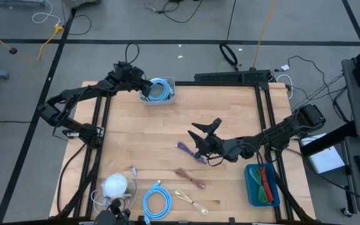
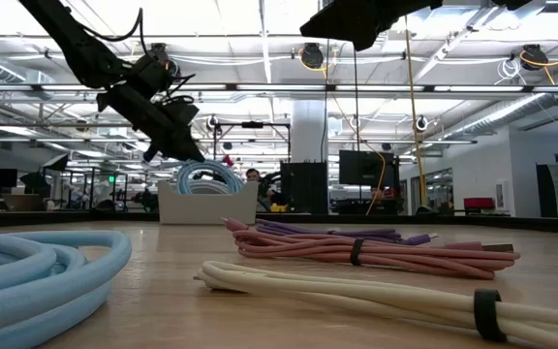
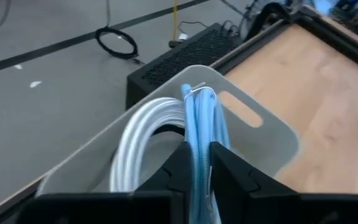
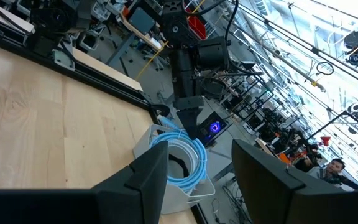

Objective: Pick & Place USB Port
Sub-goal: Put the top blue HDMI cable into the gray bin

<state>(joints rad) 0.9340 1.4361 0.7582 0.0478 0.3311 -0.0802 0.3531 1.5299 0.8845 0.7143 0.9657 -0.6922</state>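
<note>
Wooden table point(image 1: 142, 156) is carrying most of the scene; 2 arms are working over it. Grey bin point(image 1: 161, 99) is sitting at the far edge, left of centre, and blue bin point(image 1: 259, 187) is sitting at the right edge near the front, holding red and green cables.

Left gripper point(image 1: 146, 91) is hovering at the grey bin's rim, fingers point(image 3: 229, 169) nearly closed and pinching the light blue USB cable point(image 3: 199, 130), whose coil is lying mostly inside the bin. Whether the grip is loosening, I cannot tell.

Right gripper point(image 1: 203, 134) is hanging mid-table with fingers spread wide, holding nothing, high above the table.

Loose on the table: the purple cable at centre, pink cable point(image 1: 190, 178) nearer the front, cream cable point(image 1: 191, 202) at the front edge, a second blue coil point(image 1: 157, 202) front-left, and a white cable bundle point(image 1: 115, 185) beside it.

Progress, as a judgement: 1 blue cable is at its drop-off, release is pending; some cables are already sorted in the blue bin; 5 bundles are waiting. Purple looks like the next pick for the right arm.
</note>
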